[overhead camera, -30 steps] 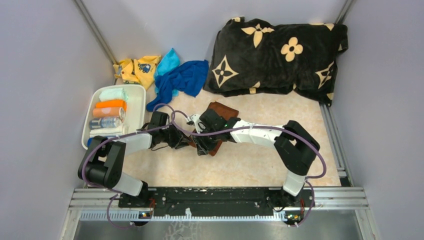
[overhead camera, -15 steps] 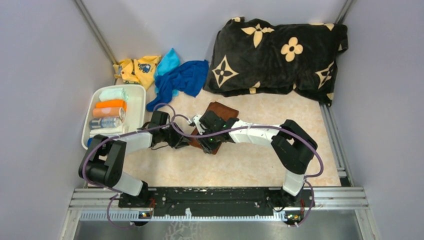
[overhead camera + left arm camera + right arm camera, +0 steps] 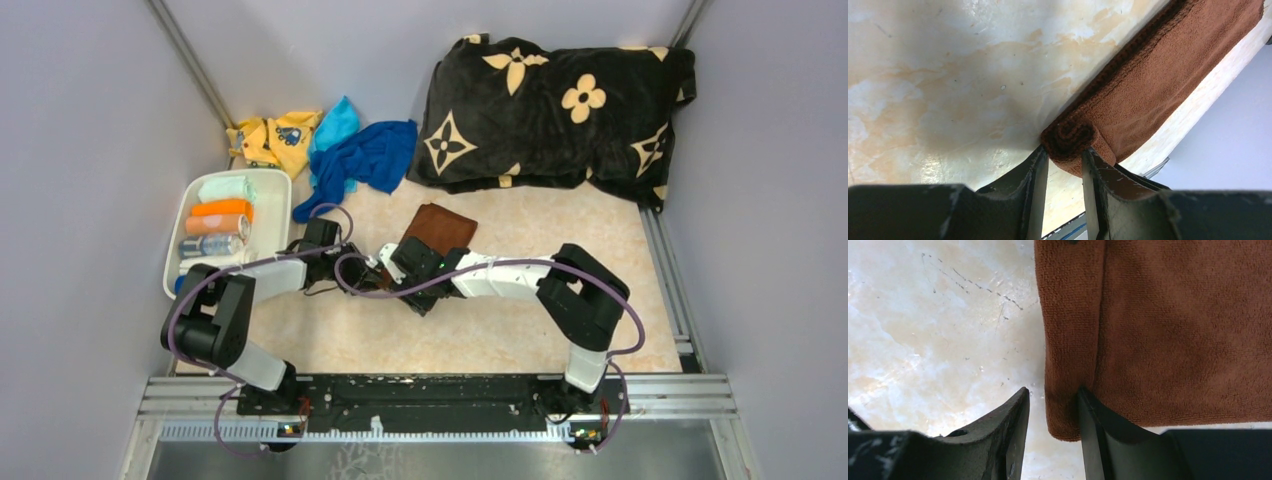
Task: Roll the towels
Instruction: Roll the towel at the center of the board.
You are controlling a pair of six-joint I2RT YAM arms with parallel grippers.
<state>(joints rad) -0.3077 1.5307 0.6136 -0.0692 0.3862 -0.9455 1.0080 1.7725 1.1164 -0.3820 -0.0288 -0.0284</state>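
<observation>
Rolling of the brown towel [image 3: 437, 228] is only at its beginning, in my judgement. It lies near the centre of the surface [image 3: 500, 330]. Only its edge at 7 o'clock is wound into a thin roll, and the larger part toward 1 o'clock lies flat.

The left end effector [image 3: 1064, 155] pinches the spiral end of this roll between its fingers. The right end effector [image 3: 1053, 400] has one finger on each side of the rolled edge. A thin strip of surface shows beside one finger, so I cannot tell if it really squeezes.

The dark blue towel [image 3: 365, 160] and the light cyan towel [image 3: 337, 125] lie crumpled and touching at 11 o'clock from the brown one, not rolled. Two towels, the yellow cloth and most of the first one are left.

I can read no writing. The yellow cloth [image 3: 270, 138] has a blue print and a rolled towel in the white bin [image 3: 278, 205] at 9 o'clock has a pattern, but both are too small. The black pillow [image 3: 560, 110] shows only beige flowers and stars.
</observation>
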